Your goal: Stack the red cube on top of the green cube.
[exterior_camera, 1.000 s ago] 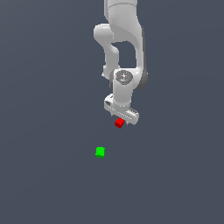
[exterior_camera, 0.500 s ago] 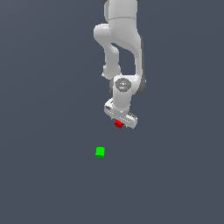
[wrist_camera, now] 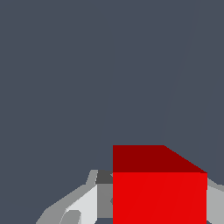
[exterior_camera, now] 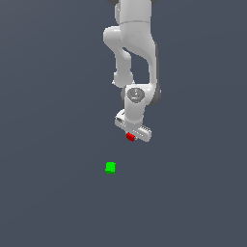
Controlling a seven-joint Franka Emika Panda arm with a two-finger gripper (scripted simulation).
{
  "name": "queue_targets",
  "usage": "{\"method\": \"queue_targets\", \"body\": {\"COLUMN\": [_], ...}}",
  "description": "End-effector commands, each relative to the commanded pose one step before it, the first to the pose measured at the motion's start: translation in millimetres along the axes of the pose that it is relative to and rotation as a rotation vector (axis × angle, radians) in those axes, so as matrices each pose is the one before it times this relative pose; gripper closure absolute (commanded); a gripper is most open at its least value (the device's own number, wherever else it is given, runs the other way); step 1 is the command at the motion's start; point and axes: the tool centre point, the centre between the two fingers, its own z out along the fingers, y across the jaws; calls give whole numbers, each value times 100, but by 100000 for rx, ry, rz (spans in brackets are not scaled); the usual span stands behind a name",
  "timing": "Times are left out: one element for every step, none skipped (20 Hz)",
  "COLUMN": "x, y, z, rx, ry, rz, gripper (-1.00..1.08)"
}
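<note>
While clamped on small solid bright-red cube (exterior_camera: 130, 137), white gripper (exterior_camera: 131, 136) hangs above floor. Small solid bright-green cube (exterior_camera: 110, 167) on floor, well apart, lower and toward exterior view's left. Needs carrying that way.

The white arm (exterior_camera: 132, 58) reaches down over the grey tabletop (exterior_camera: 48, 120). Its gripper (exterior_camera: 131, 135) is closed around the red cube (exterior_camera: 130, 137). The green cube (exterior_camera: 110, 167) sits apart, nearer the camera and toward the exterior view's left of the gripper.

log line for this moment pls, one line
phase: grasping | end effector: around red cube, closure unclear | green cube: apart, toward the exterior view's left, uncovered | stack: not yet done
</note>
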Motion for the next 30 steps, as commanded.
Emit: {"method": "queue_targets", "body": {"x": [25, 0, 0, -22, 0, -1, -2, -4, -5, -7, -9, -11, -13, -15, -15, 8, -12, -7, -1, 3, 6, 6, 6, 14, 7, 8, 9, 10, 12, 14], "y": [36, 0, 0, -35, 0, 1, 1, 2, 3, 4, 5, 7, 9, 10, 10, 37, 9, 6, 3, 0, -1, -1, -1, 6, -1, -2, -3, -5, -7, -9], "z": [48, 0, 0, -37, -26, -78, -129, -180, -232, -284, -335, -388, -441, -496, -552, -602, -666, -715, -696, -651, -604, -554, -502, -441, -393, -338, -282, -225, -167, -110], "rx": [-45, 0, 0, 38, 0, 0, 0, 0, 0, 0, 0, 0, 0, 0, 0, 10, 0, 0, 0, 0, 0, 0, 0, -56, 0, 0, 0, 0, 0, 0], "ry": [-3, 0, 0, 5, 0, 0, 0, 0, 0, 0, 0, 0, 0, 0, 0, -29, 0, 0, 0, 0, 0, 0, 0, 28, 0, 0, 0, 0, 0, 0], "rz": [42, 0, 0, -58, 0, 0, 0, 0, 0, 0, 0, 0, 0, 0, 0, 62, 0, 0, 0, 0, 0, 0, 0, 30, 0, 0, 0, 0, 0, 0], "gripper": [108, 108, 108, 108, 108, 108, 108, 108, 108, 108, 108, 108, 108, 108, 108, 108, 108, 108, 108, 108, 108, 108, 108, 108, 108, 108, 108, 108, 108, 108]}}
